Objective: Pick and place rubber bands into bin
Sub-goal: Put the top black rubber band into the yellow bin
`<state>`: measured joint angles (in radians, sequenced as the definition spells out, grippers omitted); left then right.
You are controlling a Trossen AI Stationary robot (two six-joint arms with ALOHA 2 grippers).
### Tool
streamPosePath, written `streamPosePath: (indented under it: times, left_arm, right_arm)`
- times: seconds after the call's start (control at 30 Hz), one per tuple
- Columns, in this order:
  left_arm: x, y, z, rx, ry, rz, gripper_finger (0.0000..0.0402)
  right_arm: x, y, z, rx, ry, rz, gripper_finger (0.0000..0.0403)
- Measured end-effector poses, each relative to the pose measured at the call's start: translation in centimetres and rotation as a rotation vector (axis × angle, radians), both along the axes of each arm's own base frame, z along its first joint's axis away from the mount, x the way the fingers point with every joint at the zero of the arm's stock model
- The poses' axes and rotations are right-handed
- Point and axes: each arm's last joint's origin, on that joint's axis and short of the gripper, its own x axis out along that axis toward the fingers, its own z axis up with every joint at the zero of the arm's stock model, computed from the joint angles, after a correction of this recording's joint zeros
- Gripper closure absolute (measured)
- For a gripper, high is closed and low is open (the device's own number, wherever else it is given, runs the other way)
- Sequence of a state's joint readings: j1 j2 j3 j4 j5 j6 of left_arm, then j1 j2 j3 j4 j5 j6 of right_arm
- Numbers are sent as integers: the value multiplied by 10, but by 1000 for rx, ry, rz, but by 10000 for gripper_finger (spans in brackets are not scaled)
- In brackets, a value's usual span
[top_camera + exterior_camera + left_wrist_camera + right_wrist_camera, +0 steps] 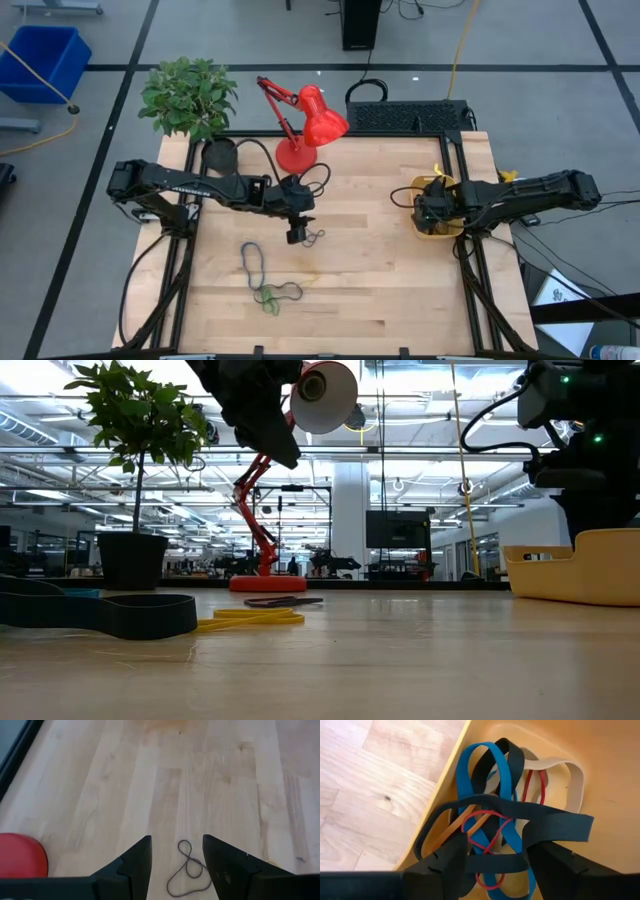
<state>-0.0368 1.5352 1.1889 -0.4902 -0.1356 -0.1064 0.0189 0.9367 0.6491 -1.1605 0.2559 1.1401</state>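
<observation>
Beside the red lamp (305, 125), left gripper (297, 234) hovers spread; right gripper (432, 212), parted, fills the bin (447, 231).

Left gripper (297, 234) mid-table, jaws apart; right gripper (432, 211) likewise, arm outstretched.

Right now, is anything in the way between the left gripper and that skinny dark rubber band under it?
Nothing visible. The open left gripper hangs right over the thin dark rubber band, with only bare table around it.
</observation>
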Motion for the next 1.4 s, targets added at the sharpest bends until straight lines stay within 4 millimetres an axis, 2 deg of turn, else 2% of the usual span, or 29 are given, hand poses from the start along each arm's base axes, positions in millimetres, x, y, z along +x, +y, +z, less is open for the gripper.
streamPosePath:
  times: [0.27,0.5,0.83,1.2,1.4]
  left_arm:
    - [0,0,0,-4,0,4,220]
    - [-1,0,-1,-2,18,3,220]
    - [-1,0,-1,0,19,2,220]
    - [-1,0,-1,0,13,3,220]
    - [-1,0,-1,1,15,2,220]
  right_arm:
    - [1,0,0,1,-9,-2,222]
    - [2,0,0,-6,7,103,224]
    - [2,-10,0,-4,-4,-1,231]
    - [2,-30,0,-14,-42,-128,234]
    - [3,-30,0,78,-66,-114,236]
